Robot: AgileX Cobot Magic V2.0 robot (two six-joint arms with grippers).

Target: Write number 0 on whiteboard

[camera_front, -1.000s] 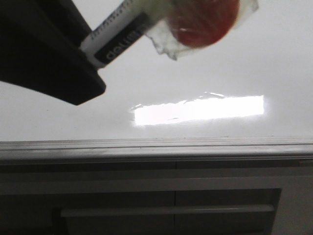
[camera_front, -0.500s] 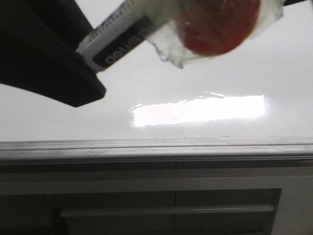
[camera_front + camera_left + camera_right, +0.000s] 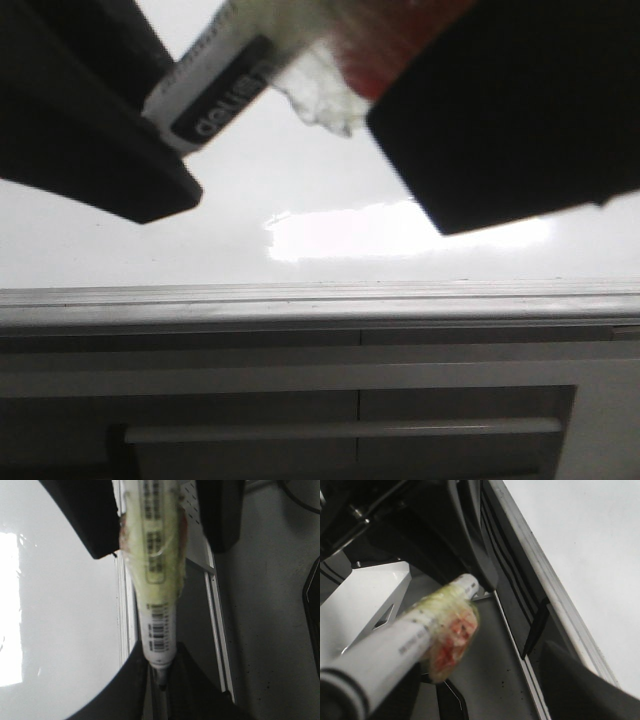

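The whiteboard (image 3: 300,170) is glossy white with a bright glare; no number 0 shows on it in any view. My left gripper (image 3: 160,655) is shut on one end of a white marker (image 3: 215,95), held above the board's front edge. The marker (image 3: 157,625) has yellowish tape with a red patch (image 3: 452,640) wrapped round its middle. My right gripper (image 3: 155,530) is open, its two dark fingers on either side of the taped part. One of its fingers (image 3: 500,110) hides the red patch in the front view. In the right wrist view the marker (image 3: 385,655) lies by one finger.
A grey metal edge strip (image 3: 320,300) runs along the board's near side. Below it is a dark grey panel with a long bar handle (image 3: 340,430). Grey floor (image 3: 270,605) lies beyond the board's edge.
A dark finger of my right gripper has come in from the upper right and now covers the red taped part. The marker has shifted slightly to the left.
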